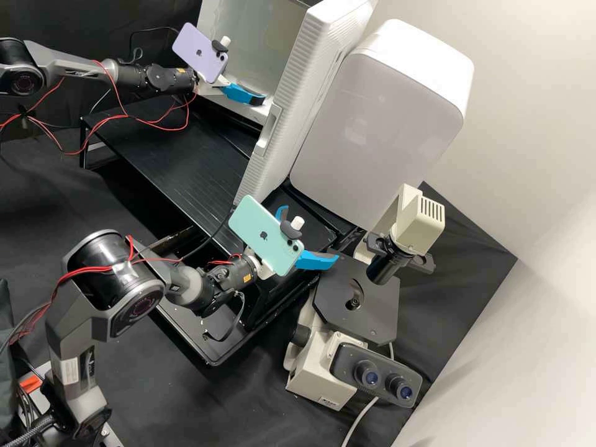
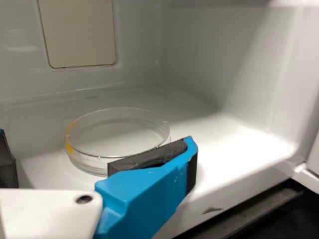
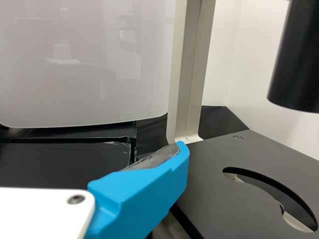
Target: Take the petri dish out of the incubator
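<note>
The tall white incubator (image 1: 298,93) stands open beside a cream microscope with a black stage (image 1: 354,304). At the chamber mouth the left gripper (image 1: 247,94) has its blue fingers spread. The shallow, clear, round petri dish (image 2: 117,137) lies flat on the white chamber floor just beyond them, not yet gripped. The right gripper (image 1: 308,247), also spread, hangs near the stage's edge. The likely trouble is a pad nudging the slick dish deeper, or a pinch catching only its lid
</note>
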